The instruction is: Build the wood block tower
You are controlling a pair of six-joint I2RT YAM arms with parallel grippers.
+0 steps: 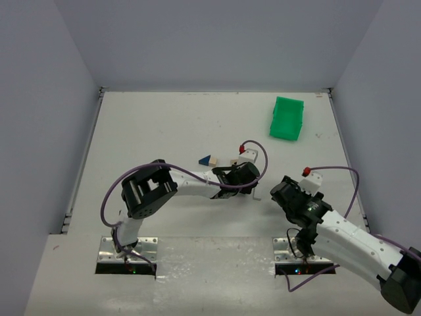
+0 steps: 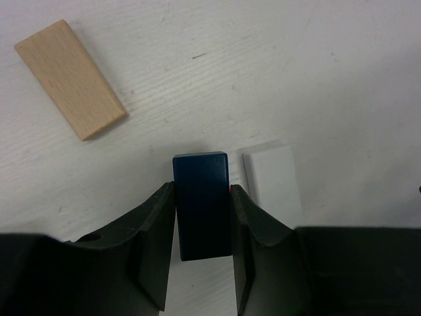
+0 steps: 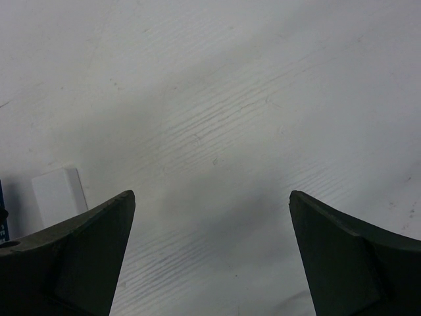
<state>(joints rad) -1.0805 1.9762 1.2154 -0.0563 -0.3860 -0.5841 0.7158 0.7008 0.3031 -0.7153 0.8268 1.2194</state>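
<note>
The blocks lie loose near the middle of the desk [image 1: 164, 125], not stacked. The left claw [image 2: 202, 191] pinches a blue block [image 2: 201, 172]. A white block [image 2: 273, 184] lies just beside it, and a tan block [image 2: 70, 79] lies farther off. The right claw [image 3: 210, 194] is spread wide, near the white block, holding nothing. The green bin [image 1: 287, 118] sits far right, well apart.
</note>
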